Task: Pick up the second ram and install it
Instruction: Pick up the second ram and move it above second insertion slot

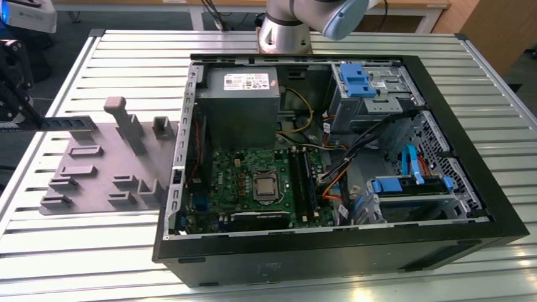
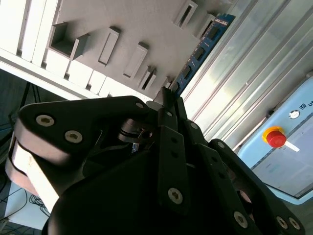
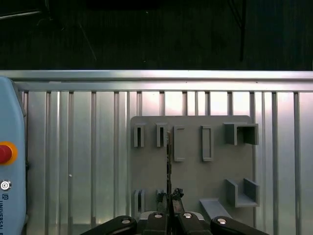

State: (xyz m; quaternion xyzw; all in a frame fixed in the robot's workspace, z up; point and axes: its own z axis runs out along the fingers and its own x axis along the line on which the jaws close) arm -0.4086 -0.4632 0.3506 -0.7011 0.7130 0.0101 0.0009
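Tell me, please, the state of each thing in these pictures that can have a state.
gripper: shut on the second ram.
second ram: held by one end, not yet in the computer case.
computer case: lying on its side, open, side panel off.
motherboard: mounted in the case, processor uncovered.
gray holder tray: lying flat on the table.

A ribbed metal table [image 1: 100, 56] shines under bright light, dark floor [image 3: 146, 34] beyond its edge.
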